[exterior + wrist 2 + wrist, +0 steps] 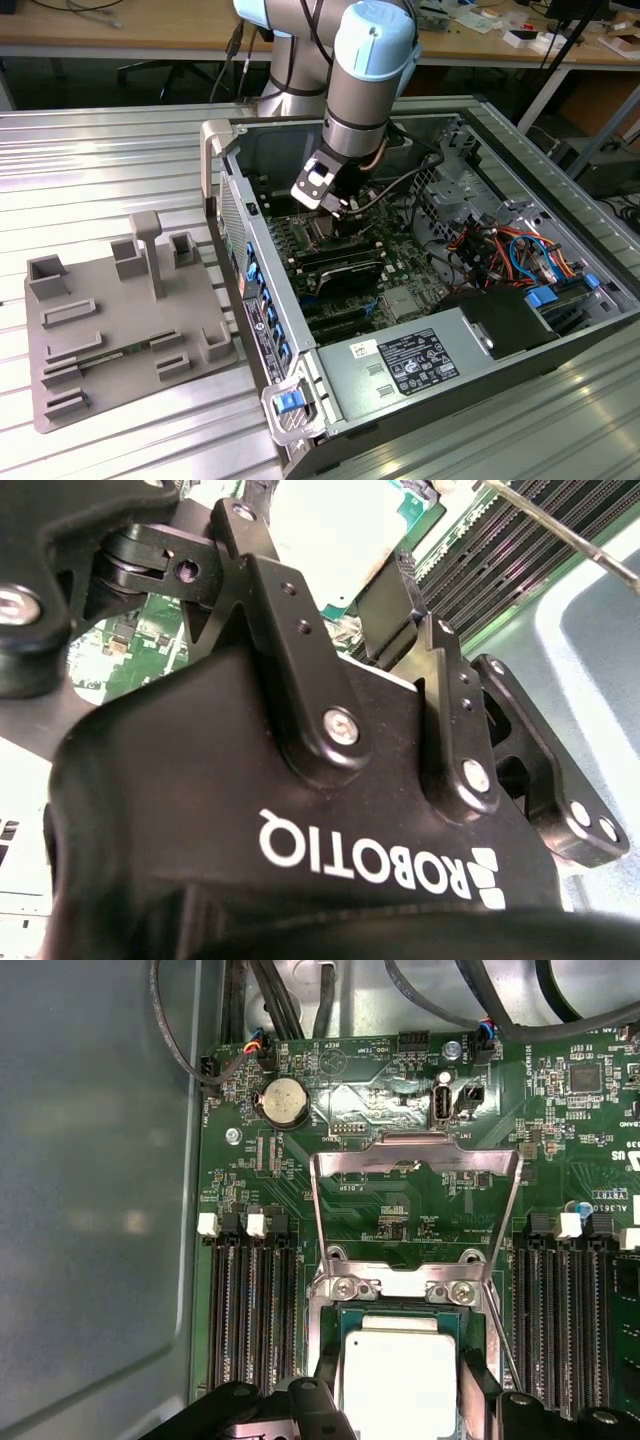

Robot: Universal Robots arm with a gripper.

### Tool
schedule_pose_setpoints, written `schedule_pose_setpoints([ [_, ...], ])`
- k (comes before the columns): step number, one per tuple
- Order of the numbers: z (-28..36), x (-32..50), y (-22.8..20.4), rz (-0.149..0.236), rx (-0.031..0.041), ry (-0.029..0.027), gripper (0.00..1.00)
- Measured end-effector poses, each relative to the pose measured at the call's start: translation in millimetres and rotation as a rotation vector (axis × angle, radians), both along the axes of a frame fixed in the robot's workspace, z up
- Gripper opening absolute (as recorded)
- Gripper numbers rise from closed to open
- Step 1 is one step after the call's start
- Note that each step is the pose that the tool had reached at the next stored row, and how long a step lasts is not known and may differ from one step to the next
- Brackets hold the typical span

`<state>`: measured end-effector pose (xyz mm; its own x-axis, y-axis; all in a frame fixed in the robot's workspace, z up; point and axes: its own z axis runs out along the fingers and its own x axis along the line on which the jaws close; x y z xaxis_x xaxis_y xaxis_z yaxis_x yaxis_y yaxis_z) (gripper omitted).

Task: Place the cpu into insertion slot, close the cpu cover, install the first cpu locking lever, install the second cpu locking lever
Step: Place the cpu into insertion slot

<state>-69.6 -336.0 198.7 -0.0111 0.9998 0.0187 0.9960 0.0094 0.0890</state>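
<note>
In the exterior view we see the grey-and-blue robot arm [365,70] reaching into the open grey metal computer case [560,330], its black two-finger gripper [337,207] low over the green circuit board [295,238]. In the second wrist view one of the black fingers [392,615] lies against an edge of the cpu [335,530], a small flat square silver-grey chip. In the first wrist view we find the gripper closed to the chip's width, clasping the cpu [400,1370] by two opposite edges inside the silver rim of the dark square insertion slot [400,1283], while the thin silver frame of the cpu cover [415,1148] stands raised at the slot's edge nearer the round coin battery [283,1100].
</note>
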Motion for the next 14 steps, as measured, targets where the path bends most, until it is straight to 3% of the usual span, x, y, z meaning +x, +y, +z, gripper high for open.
schedule_pose_setpoints([
  [6, 0.1, -0.4, 0.0, 0.0, -0.0001, 0.0001, 0.55],
  [8, 0.0, -0.4, 0.0, 0.0, 0.0, 0.0001, 0.62],
  [14, 0.1, -0.4, -1.9, 0.0, -0.0009, 0.0001, 0.62],
])
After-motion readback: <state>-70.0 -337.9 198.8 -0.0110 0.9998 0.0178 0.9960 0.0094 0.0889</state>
